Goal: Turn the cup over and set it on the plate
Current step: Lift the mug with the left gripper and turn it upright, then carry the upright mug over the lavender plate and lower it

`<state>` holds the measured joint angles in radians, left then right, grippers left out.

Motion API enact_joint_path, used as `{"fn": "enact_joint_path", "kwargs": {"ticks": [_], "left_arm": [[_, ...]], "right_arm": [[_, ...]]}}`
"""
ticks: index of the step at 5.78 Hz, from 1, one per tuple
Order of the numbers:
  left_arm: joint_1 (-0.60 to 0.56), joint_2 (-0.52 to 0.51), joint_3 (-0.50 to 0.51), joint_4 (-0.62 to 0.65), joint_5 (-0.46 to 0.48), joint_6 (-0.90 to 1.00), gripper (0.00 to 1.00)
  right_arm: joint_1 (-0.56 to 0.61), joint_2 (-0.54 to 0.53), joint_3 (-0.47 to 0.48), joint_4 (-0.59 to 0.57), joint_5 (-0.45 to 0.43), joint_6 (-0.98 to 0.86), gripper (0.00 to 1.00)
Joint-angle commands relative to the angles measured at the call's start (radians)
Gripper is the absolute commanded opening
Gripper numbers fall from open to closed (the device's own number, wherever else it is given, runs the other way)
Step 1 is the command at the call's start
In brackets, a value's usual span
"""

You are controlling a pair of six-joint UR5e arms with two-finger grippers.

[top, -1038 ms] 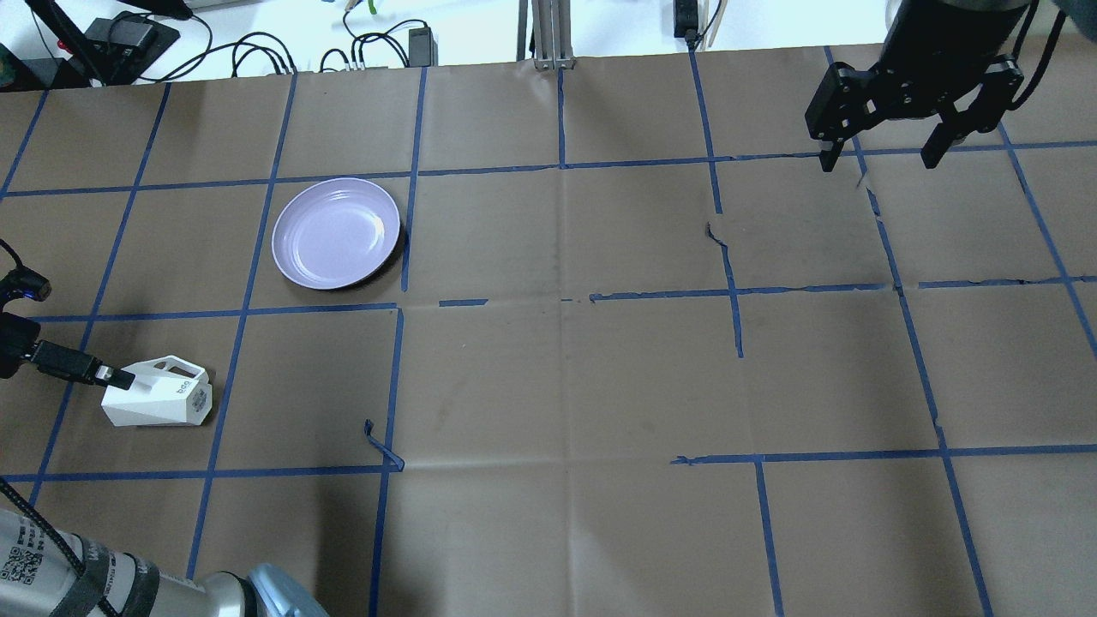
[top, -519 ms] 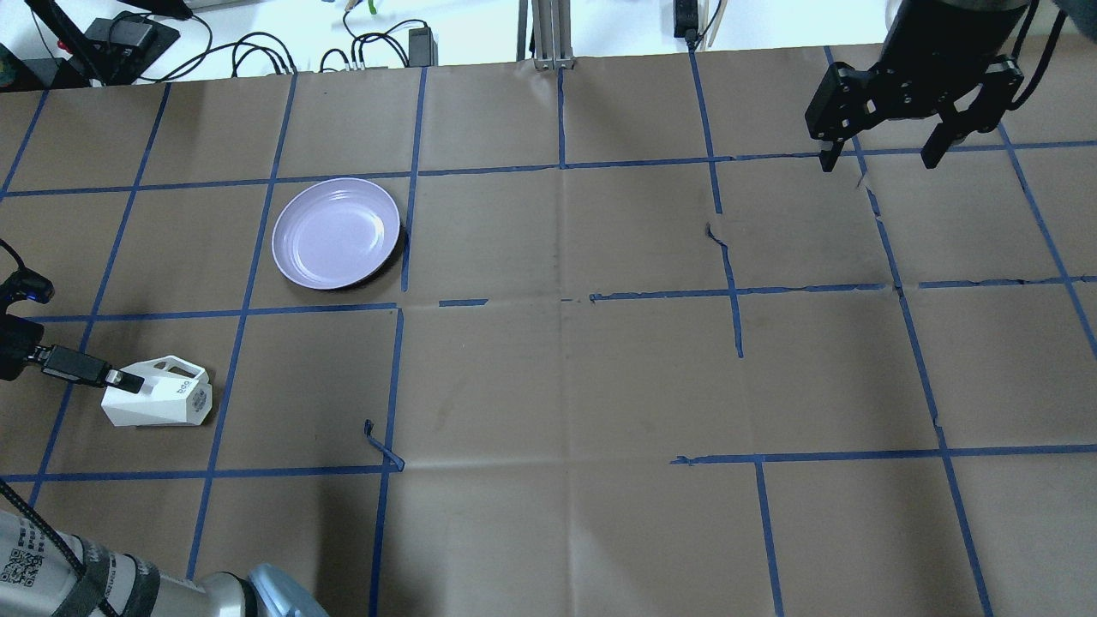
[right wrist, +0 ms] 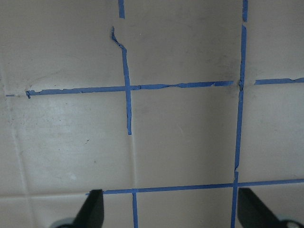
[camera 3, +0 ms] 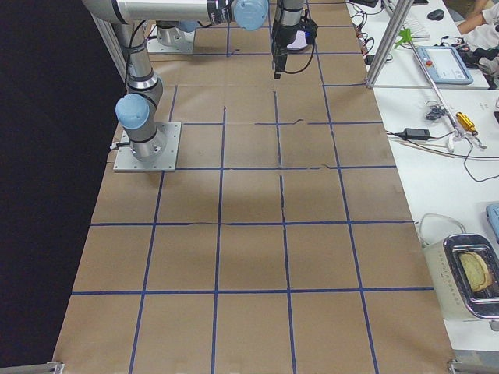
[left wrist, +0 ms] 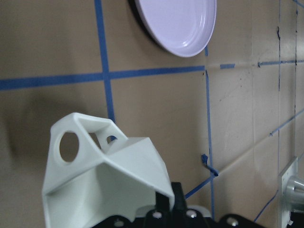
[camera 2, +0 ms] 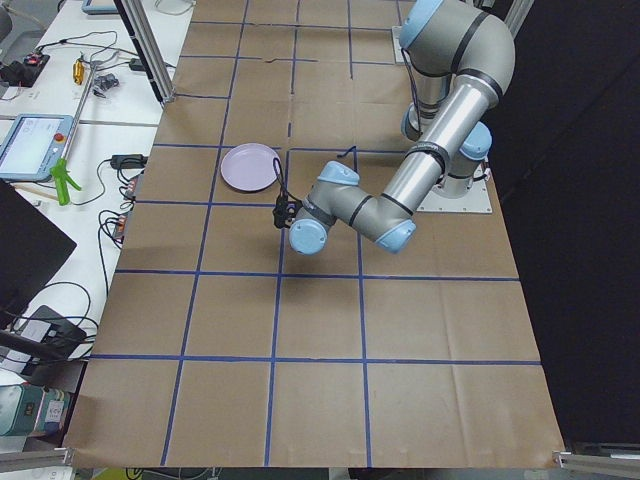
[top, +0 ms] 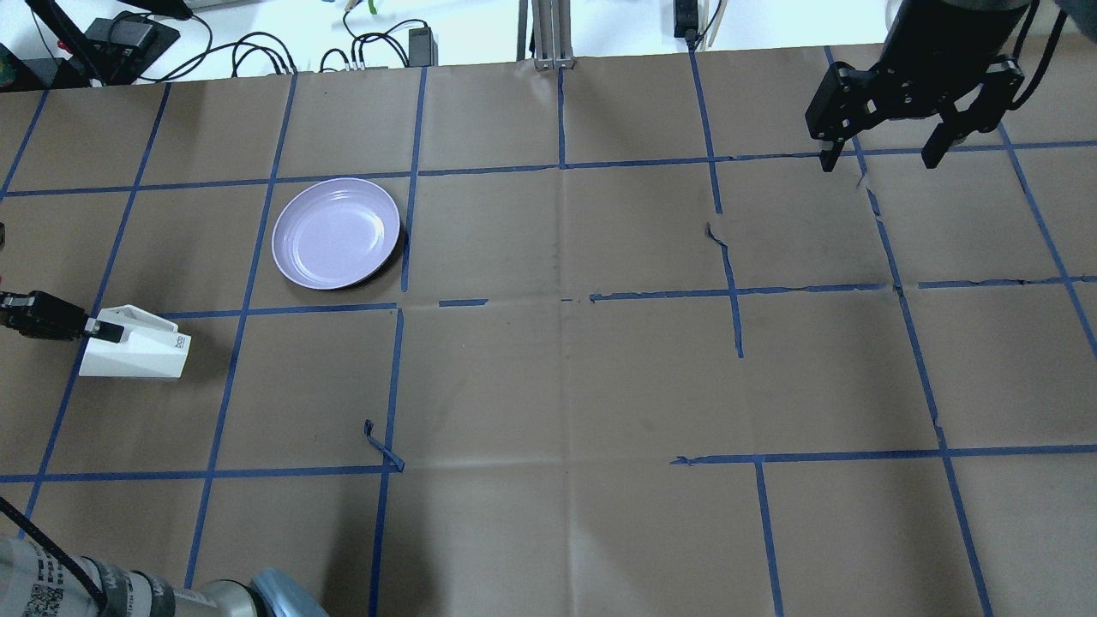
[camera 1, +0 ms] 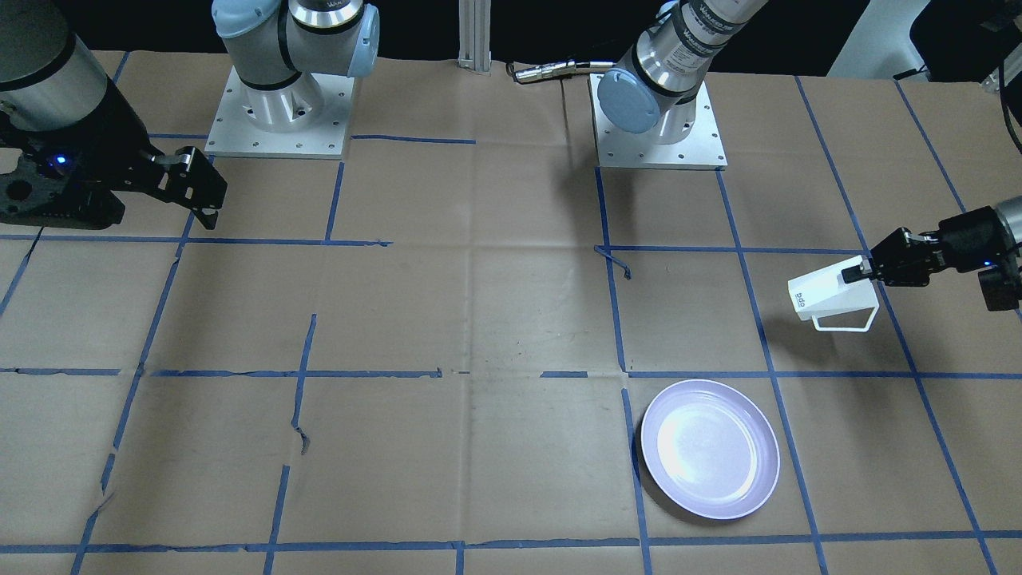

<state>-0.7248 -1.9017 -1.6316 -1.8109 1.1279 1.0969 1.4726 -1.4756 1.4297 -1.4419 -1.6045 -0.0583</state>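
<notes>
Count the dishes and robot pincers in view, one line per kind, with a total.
cup: 1
plate: 1
pincer: 2, the left pincer and the right pincer
Total: 4

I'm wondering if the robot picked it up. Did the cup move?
Yes. Overhead, the cup has shifted left and farther from the robot, up to the tape line before the plate.
</notes>
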Motion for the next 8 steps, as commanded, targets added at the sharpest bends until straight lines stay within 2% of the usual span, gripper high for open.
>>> {"fn": "enact_joint_path", "kwargs": {"ticks": [1, 2, 4, 6, 8], "left_arm": [[-0.223, 0.079, 0.047, 0.154, 0.001, -0.220, 0.00], [-0.361, 0.087, 0.046, 0.321, 0.006, -0.356, 0.00], [-0.613, 0.043, 0.027, 0.570, 0.268, -0.440, 0.00], [-0.706, -0.028, 0.019, 0.662, 0.399, -0.431, 0.00], [-0.722, -0.060, 0.010, 0.677, 0.414, -0.436, 0.00]], "right_arm": [[0.000, 0.000, 0.000, 0.000, 0.000, 0.000, 1.00], [0.000, 0.000, 0.000, 0.000, 0.000, 0.000, 1.00], [0.000, 0.000, 0.000, 0.000, 0.000, 0.000, 1.00], [0.000, 0.000, 0.000, 0.000, 0.000, 0.000, 1.00], [0.000, 0.000, 0.000, 0.000, 0.000, 0.000, 1.00]]}}
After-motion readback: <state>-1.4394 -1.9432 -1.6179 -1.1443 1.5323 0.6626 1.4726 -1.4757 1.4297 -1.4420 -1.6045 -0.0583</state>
